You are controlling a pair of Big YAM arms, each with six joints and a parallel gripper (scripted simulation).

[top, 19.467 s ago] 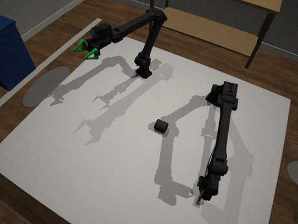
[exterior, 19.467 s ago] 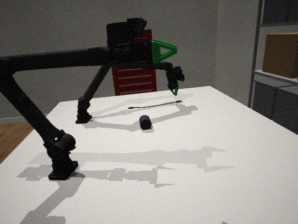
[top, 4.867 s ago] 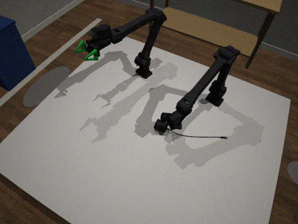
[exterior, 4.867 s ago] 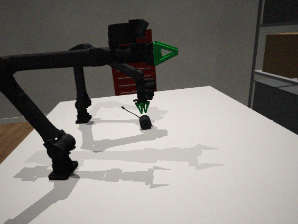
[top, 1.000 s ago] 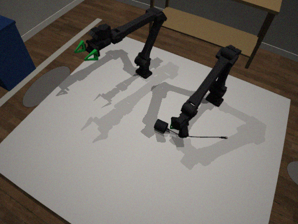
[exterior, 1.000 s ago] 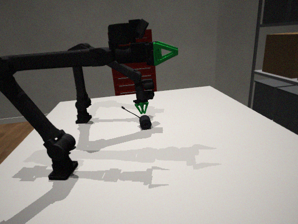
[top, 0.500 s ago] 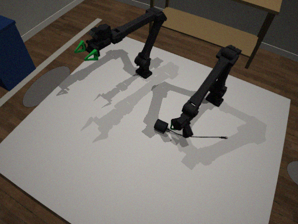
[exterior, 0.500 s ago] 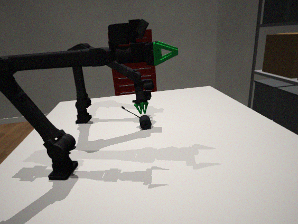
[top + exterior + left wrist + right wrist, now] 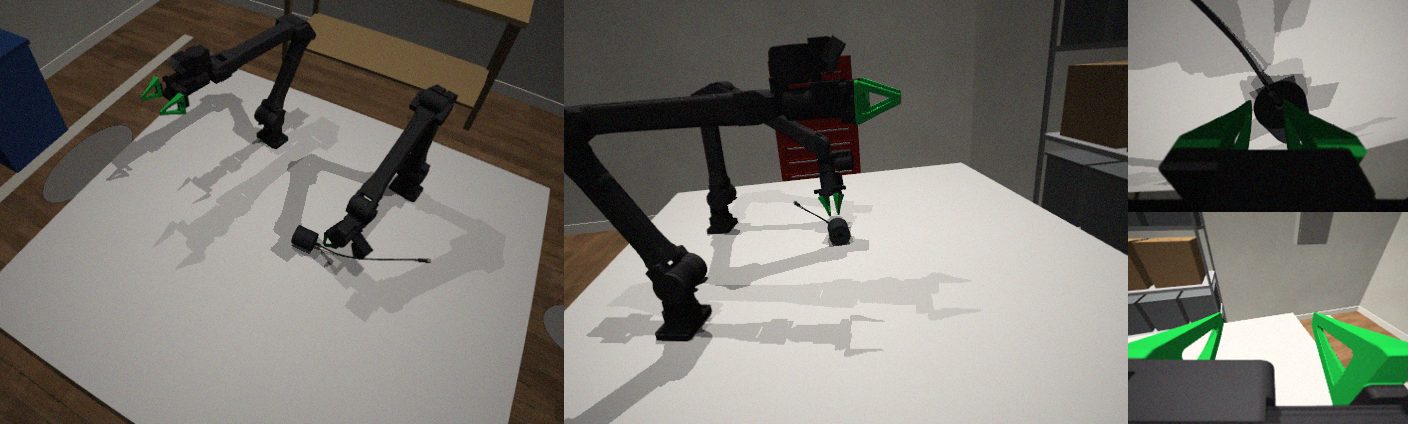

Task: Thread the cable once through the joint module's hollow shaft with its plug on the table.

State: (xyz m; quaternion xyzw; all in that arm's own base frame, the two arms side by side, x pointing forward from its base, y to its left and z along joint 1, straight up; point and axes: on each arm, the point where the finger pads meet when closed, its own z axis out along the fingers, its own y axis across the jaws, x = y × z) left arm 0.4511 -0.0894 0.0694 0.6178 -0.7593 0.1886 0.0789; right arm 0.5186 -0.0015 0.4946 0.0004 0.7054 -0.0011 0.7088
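Observation:
The black cylindrical joint module (image 9: 304, 238) (image 9: 839, 231) (image 9: 1266, 113) lies on its side on the table. The dark cable (image 9: 375, 259) (image 9: 814, 214) (image 9: 1234, 43) runs from its near opening to a far end (image 9: 428, 260) (image 9: 796, 203) away from the module. The part inside the shaft is hidden. I cannot tell which end bears the plug. My left gripper (image 9: 326, 242) (image 9: 834, 215) (image 9: 1267, 105) is partly open and empty, close to the module's cable end; one fingertip overlaps that face in the left wrist view. My right gripper (image 9: 151, 106) (image 9: 900, 95) (image 9: 1267, 317) is wide open and empty, raised far from both.
The white table (image 9: 280, 350) (image 9: 989, 350) bears both arm bases and broad arm shadows. The left forearm (image 9: 387, 170) hangs above the table beside the cable. A blue cabinet (image 9: 30, 100), a red drawer cabinet (image 9: 784, 165) and shelving (image 9: 1171, 290) stand off the table.

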